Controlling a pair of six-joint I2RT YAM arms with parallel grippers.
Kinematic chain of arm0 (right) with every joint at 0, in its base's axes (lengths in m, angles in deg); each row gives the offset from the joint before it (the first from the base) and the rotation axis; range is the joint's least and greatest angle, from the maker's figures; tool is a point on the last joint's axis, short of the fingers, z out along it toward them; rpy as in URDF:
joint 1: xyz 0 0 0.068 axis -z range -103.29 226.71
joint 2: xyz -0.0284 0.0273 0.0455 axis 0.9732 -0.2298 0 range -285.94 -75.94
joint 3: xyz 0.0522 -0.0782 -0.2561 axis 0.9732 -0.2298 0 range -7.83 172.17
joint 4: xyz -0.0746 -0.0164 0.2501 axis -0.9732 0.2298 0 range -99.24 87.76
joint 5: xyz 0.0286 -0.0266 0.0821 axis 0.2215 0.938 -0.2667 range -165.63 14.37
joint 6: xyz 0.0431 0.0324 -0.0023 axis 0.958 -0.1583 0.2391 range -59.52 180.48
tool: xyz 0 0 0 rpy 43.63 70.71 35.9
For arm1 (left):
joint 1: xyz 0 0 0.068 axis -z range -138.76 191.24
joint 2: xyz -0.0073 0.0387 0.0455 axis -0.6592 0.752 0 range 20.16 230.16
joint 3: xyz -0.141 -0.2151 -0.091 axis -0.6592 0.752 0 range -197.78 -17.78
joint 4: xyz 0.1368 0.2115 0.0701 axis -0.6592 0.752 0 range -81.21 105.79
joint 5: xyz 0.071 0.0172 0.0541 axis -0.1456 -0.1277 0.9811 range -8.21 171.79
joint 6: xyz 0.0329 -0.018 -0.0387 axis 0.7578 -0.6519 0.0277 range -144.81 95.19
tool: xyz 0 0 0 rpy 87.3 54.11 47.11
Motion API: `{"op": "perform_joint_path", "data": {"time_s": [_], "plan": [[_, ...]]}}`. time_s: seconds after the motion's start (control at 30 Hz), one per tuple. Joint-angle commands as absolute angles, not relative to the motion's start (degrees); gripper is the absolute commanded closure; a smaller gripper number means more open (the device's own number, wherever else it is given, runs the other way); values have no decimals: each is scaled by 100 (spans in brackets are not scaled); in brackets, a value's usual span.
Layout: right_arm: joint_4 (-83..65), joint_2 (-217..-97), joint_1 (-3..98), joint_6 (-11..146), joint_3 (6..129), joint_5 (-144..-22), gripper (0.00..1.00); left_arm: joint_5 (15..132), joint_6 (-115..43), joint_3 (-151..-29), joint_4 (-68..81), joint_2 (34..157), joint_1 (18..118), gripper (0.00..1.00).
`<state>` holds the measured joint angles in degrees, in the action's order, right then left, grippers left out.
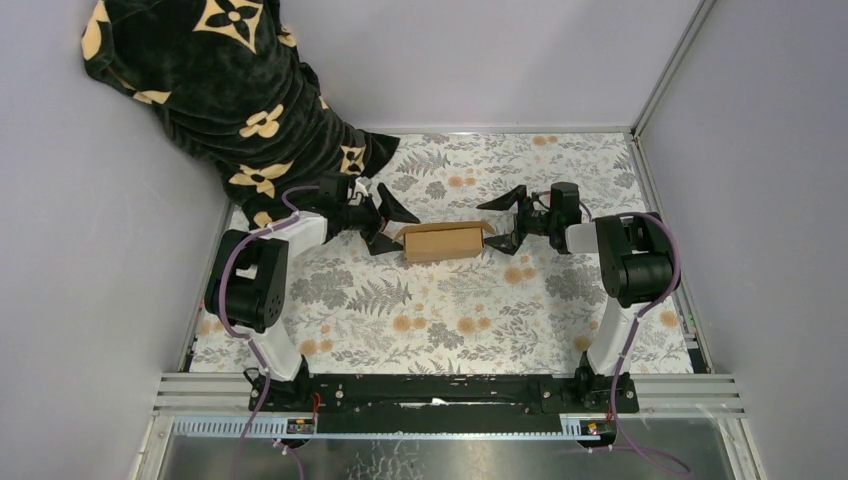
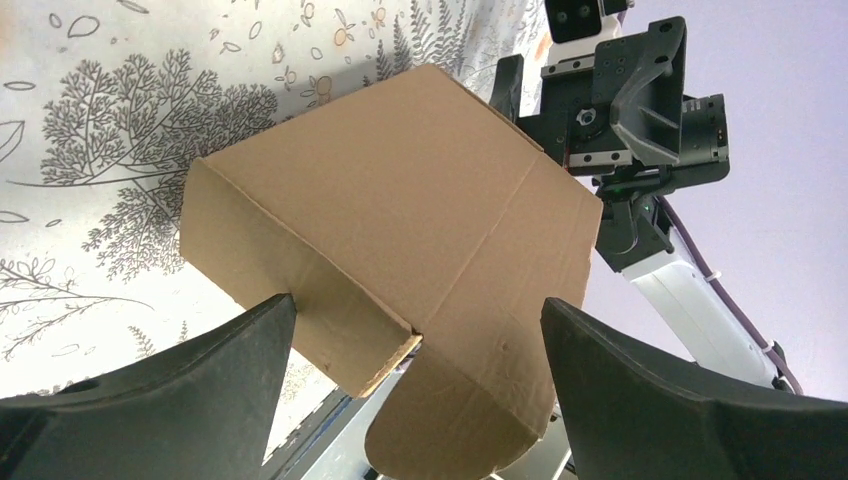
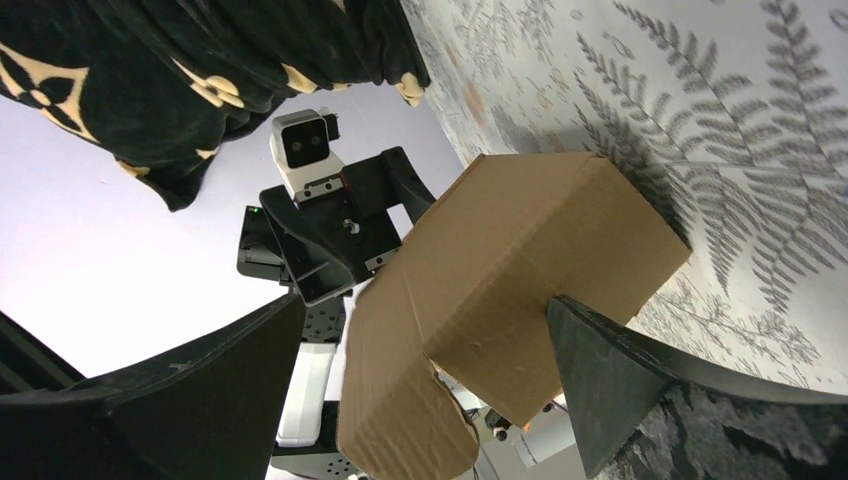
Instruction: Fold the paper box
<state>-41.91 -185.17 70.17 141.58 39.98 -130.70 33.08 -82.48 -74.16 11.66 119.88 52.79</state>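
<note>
The paper box (image 1: pixel 443 241) lies in the middle of the table (image 1: pixel 450 320), lengthwise between my two grippers. My left gripper (image 1: pixel 392 228) is spread wide at the box's left end with nothing in it. My right gripper (image 1: pixel 505 220) is just as wide at the right end and is likewise empty. A rounded flap (image 2: pixel 460 410) hangs loose at each end, so I judge the step is closing the ends. To do it well, I should steady the body with one gripper. The other should push its flap along the crease, square to the opening, so it tucks inside rather than buckling or shoving the box across the table.
</note>
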Motion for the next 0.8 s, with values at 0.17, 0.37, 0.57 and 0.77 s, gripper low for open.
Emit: {"op": "perform_joint_path", "data": {"time_s": [0.17,0.37,0.57,0.77], "plan": [[-2978,-18487,7198,13050,4689,-13100,1,2905,-8294,-7679,687,12070,5111,2],[-3273,-18693,7282,13159,4655,-13140,0,2879,-8396,-7671,474,12255,5082,1],[-3401,-18867,7359,13260,4826,-13106,0,2866,-8438,-7776,382,12436,5041,2],[-2984,-18644,7608,12883,4974,-12942,0,2996,-8189,-7926,781,12263,4906,1]]}}
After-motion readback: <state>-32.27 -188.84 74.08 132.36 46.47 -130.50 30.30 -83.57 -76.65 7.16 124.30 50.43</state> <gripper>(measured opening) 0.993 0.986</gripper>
